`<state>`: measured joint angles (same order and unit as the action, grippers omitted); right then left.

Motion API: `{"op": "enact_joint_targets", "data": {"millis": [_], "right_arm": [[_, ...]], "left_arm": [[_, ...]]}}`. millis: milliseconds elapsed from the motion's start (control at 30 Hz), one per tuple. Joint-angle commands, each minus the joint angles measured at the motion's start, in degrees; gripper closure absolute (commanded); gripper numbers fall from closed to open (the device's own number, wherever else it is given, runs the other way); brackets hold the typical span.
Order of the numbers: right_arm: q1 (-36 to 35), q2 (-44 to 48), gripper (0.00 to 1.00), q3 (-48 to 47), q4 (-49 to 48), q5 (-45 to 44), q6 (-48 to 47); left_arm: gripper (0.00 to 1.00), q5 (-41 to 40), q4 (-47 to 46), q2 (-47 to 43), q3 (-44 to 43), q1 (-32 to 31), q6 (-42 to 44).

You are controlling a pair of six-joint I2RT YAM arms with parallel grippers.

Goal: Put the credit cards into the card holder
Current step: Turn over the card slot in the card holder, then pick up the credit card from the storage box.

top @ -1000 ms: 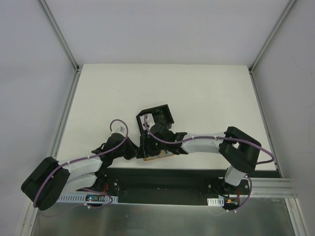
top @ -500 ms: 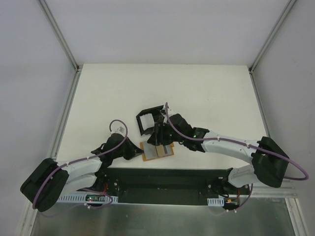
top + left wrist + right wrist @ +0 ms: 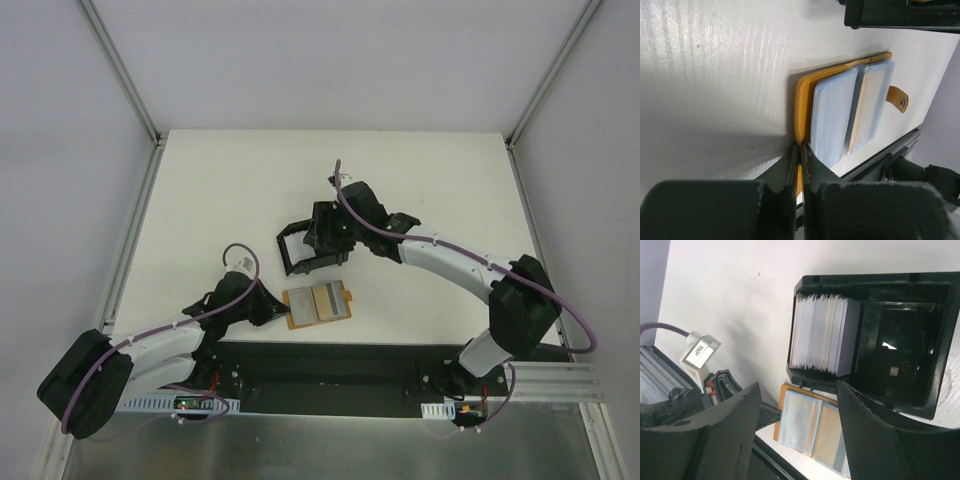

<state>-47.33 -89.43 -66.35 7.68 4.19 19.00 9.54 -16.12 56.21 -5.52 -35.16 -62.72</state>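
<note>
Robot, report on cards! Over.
Left gripper shut on edge of tan-orange folding wallet. Right gripper open over black square plastic card holder, card stack inside. Nothing blocking.

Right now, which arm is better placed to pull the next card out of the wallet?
Right. The right fingers hang open and empty over the black box, free to reach across. The left fingers are pinched shut on the wallet's edge, pinning it for the other arm.

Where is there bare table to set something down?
Free: the far strip of the white table beyond the black open-topped plastic card holder, plus its left side. Crowded: near centre, where the open right gripper hangs over the holder and the left gripper pinches the open tan-orange folding wallet.
</note>
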Motion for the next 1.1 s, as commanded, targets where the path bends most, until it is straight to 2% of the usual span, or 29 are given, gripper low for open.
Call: {"op": "enact_joint_targets", "data": {"millis": [0,300,1067], "right_arm": [[2.0,-4.2,0.35,-4.6,4.4,2.6,-3.2],[4.4,-11.0,0.34,-11.8,7.7,5.9,-5.5],[6.0,-24.8,0.30,-20.0,7.8,10.6,-4.2]], "left_arm": [[1.00,-2.2,10.0,0.8,0.2,0.3,6.0],[1.00,-1.1,10.4,0.7,-0.5,0.3,7.8],[1.00,-1.3,10.6,3.0,-1.2,0.3,8.7]]}}
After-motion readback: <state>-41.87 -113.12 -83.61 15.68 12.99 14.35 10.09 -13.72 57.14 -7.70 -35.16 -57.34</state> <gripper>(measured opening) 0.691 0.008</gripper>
